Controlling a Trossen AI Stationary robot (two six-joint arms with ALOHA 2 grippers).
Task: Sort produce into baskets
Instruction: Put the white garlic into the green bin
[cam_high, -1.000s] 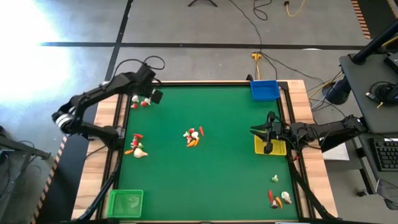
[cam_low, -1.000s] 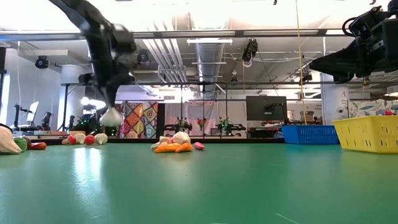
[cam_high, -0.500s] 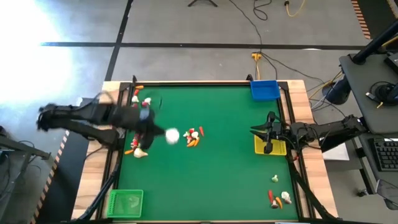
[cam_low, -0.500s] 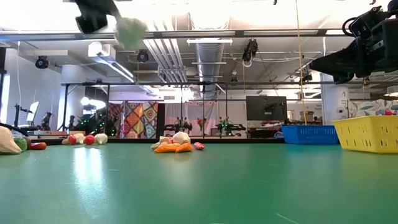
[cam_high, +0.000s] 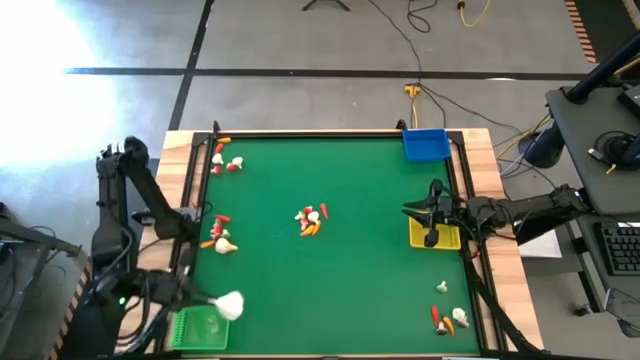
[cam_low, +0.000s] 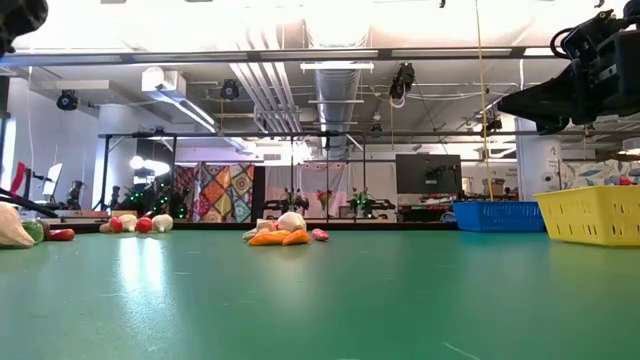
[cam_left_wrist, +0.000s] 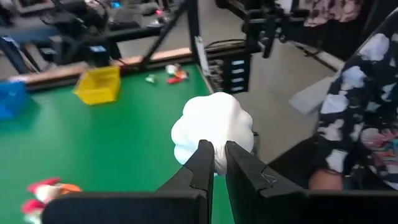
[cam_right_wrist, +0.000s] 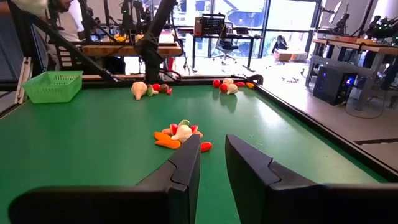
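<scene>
Green felt table (cam_high: 340, 280), wood-framed, in a workshop with ceiling ducts and cluttered benches behind; cables cross the grey floor past the far edge.

Landmark: green basket (cam_high: 201, 326), at my left near corner. My left gripper (cam_high: 222, 305) hangs over its inner far corner, fingers clenched on a white garlic bulb (cam_high: 231, 305); left wrist view shows the bulb (cam_left_wrist: 212, 134) pinched at its base, with a person's patterned sleeve (cam_left_wrist: 364, 118) close off the table edge.

Up the left edge from the basket: a small pile (cam_high: 220, 238), then another (cam_high: 226, 163) at the far corner. Centre pile (cam_high: 311, 221) sits well away, mid-table. Along the near edge, at the opposite corner, a fourth cluster (cam_high: 446, 318).

Yellow basket (cam_high: 436, 234) on the right edge, my right gripper (cam_high: 430, 212) over it, fingers apart, empty. Blue basket (cam_high: 425, 144) at the far right corner.
</scene>
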